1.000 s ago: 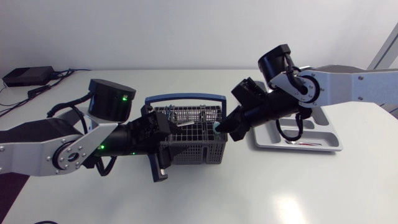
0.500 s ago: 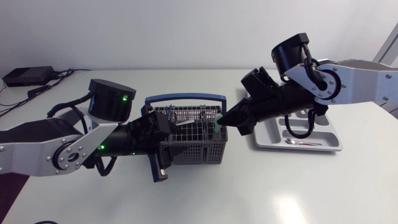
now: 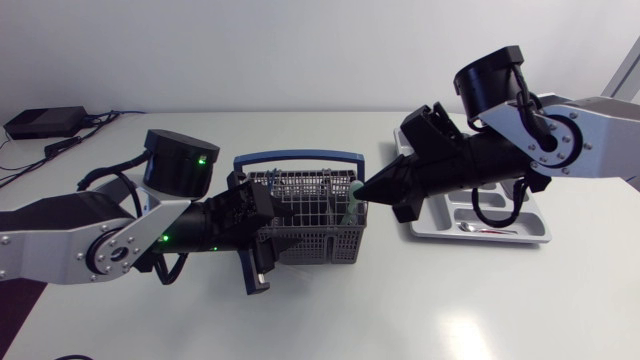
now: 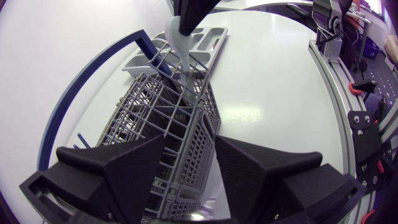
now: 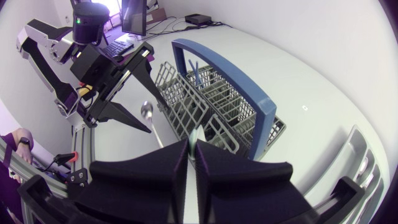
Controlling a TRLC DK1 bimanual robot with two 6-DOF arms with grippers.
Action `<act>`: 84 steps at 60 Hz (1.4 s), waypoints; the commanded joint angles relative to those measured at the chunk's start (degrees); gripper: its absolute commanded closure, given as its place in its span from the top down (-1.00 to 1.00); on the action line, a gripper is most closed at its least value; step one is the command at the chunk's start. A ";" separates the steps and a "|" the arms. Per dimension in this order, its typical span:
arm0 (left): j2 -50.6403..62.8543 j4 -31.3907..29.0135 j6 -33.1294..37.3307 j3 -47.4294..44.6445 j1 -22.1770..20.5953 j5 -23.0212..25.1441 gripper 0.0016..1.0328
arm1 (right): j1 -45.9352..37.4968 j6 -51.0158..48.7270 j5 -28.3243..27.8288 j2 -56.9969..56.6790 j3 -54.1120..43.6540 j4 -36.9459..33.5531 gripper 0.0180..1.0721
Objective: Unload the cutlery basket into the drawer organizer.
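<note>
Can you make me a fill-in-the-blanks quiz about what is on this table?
The grey wire cutlery basket has a ___ handle. The right gripper is shut on a pale plastic utensil sticking out of the ___. The left gripper is shut on the basket's wall; the silver-grey drawer organizer lies to the basket's ___.
Missing words: blue; basket; right.

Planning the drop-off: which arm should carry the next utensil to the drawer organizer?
Right: the right gripper pinches a pale-handled utensil at the cutlery basket, the drawer organizer lies on its side; the left gripper clamps the basket.
</note>
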 commanded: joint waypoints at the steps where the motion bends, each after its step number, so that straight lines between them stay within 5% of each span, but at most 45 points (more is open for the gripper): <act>1: 1.19 0.53 0.94 -1.39 0.10 0.75 0.28 | 0.05 0.97 -0.19 -0.65 -2.13 1.39 -0.89; 36: 1.98 3.34 -0.38 -1.04 -2.10 0.75 0.28 | -0.56 0.09 0.60 4.10 -2.57 3.94 -0.89; 53: 3.74 15.38 -6.35 -3.67 -3.68 -4.52 0.25 | -0.83 -0.08 0.60 5.42 -2.84 3.94 -0.89; 60: 4.35 18.28 -11.27 -3.41 -3.77 -6.28 -0.66 | -0.74 -0.08 0.60 5.42 -2.75 3.94 -0.89; 84: 14.64 18.37 -16.99 3.01 -4.47 -11.90 -0.72 | -0.74 -0.17 0.34 4.45 -3.54 3.94 -0.89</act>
